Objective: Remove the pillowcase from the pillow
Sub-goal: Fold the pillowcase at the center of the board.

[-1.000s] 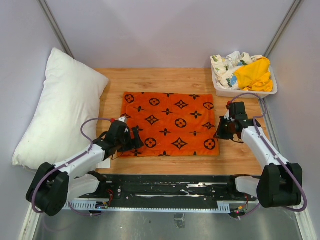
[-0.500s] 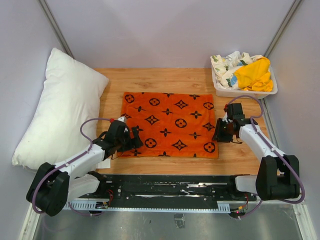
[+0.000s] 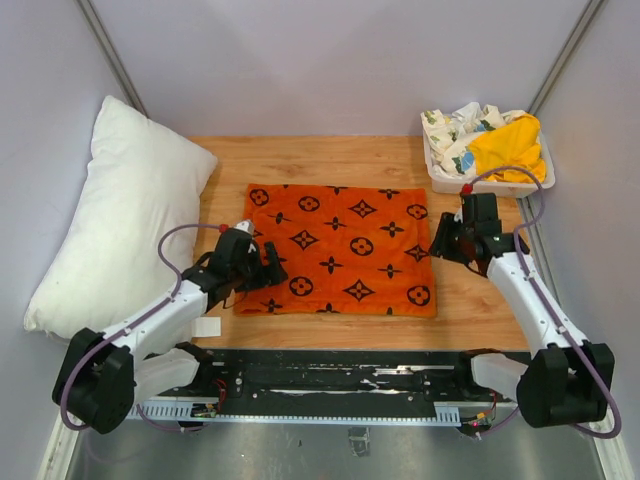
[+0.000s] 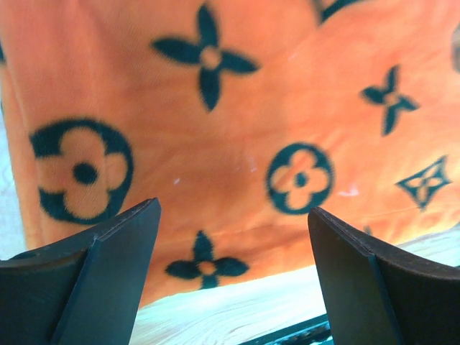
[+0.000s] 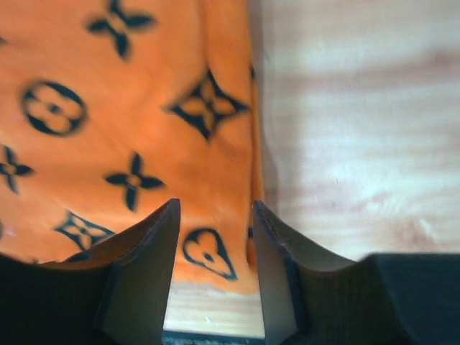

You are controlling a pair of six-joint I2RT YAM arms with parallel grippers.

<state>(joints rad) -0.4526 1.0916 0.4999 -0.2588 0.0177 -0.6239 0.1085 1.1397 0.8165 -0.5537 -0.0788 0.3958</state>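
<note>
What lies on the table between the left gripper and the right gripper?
The orange pillowcase, spread flat, spans from left gripper to right gripper; the top view shows it.

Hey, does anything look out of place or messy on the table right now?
Mostly tidy. The pillow hangs off the left edge of the wooden table, propped against the wall. The pillowcase lies flat, slightly skewed. Crumpled cloths heap above the rim of the bin. Nothing looks spilled or torn.

**What the cameras leave unseen**

Each wrist camera shows only a blurred patch of the pillowcase [image 4: 237, 144], the rest cut off. From above, the left tool [image 3: 266, 272] hides part of its left edge (fabric beneath unseen). A white scrap [image 3: 207, 327] nearby is too small to identify.
</note>
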